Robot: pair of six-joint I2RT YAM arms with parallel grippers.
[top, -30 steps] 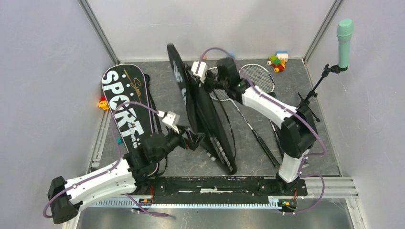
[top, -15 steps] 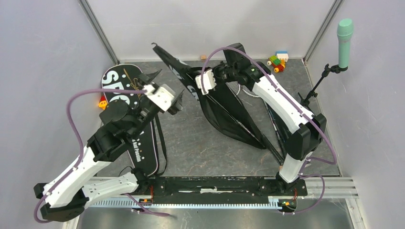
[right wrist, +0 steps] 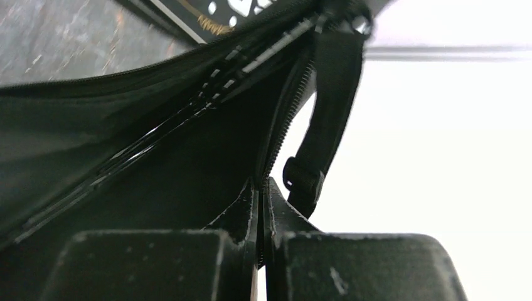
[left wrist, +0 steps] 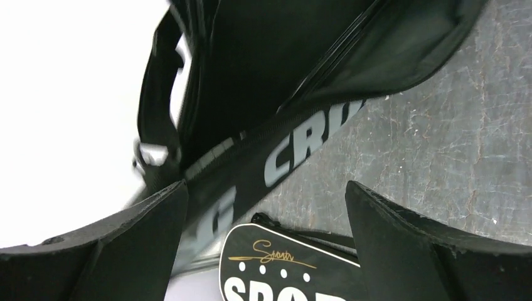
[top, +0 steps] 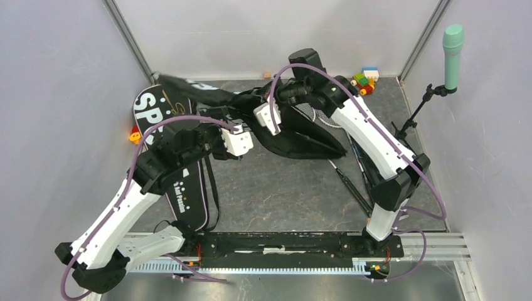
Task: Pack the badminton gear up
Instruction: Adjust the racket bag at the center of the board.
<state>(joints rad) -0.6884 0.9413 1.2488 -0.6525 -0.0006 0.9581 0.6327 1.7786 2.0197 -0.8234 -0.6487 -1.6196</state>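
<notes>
A: At the far middle of the counter [top: 276, 188], what do you hold?

B: My right pincer [right wrist: 261, 194] is pressed together on the zip edge of the CROSSWAY bag [top: 304, 135], which hangs lifted off the counter.

A: And the left?

B: My left pincer [left wrist: 266, 204] stands wide apart, gripping nothing, just beside the bag's lettered side. The SPORT bag [top: 179, 188] lies flat at the left; a racket [top: 350, 191] lies at the right.

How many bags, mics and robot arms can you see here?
Bags: 2, SPORT bag and CROSSWAY bag
Mic: 1
Arms: 2, left arm and right arm
Total: 5
</notes>
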